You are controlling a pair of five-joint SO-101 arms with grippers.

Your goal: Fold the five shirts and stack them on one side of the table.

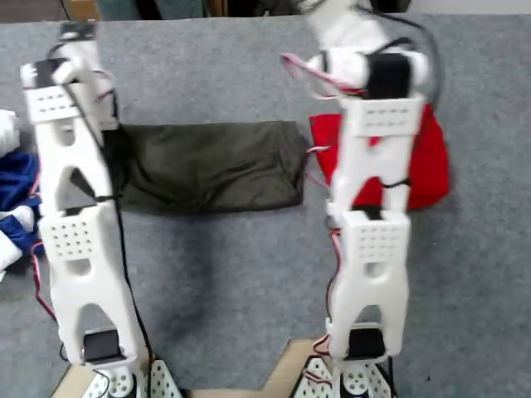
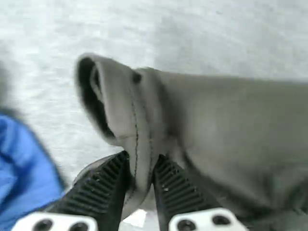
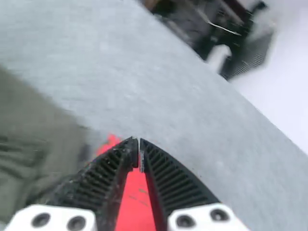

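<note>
- High view. Item: dark olive shirt (image 1: 211, 166), soft cloth, lying as a long flat band across the middle of the grey felt table (image 1: 207, 75).
  - My left arm (image 1: 70, 232) stands over one end of it.
  - My right arm (image 1: 377, 240) stands over a red shirt (image 1: 427, 166), just beside the band's other end.
  - Blue garments (image 1: 15, 186), white among them, are heaped at the table edge on my left.
- Left wrist view. Item: my left gripper (image 2: 141, 161).
  - Its ribbed black fingers (image 2: 103, 187) are drawn nearly together, clamping a stitched hem of the dark olive shirt (image 2: 226, 125).
  - An open sleeve mouth or cuff curls up just past the tips.
  - The blue garments (image 2: 19, 163) lie near.
- Right wrist view. Item: my right gripper (image 3: 138, 144).
  - The tips are pressed together above the red shirt (image 3: 135, 197), and I judge nothing is held, though I cannot rule out a nipped thread.
  - The dark olive shirt (image 3: 29, 130) lies alongside.
- Step in hand, by my judgement: the next fold of the dark olive shirt.
  - To do it well, I should hold every layer of the hem in the pinch and carry that end low and straight along the band.
  - The edges should meet squarely, with the loose sleeve mouth tucked under rather than trailing.
  - The body of the shirt must not drag across the felt.
</note>
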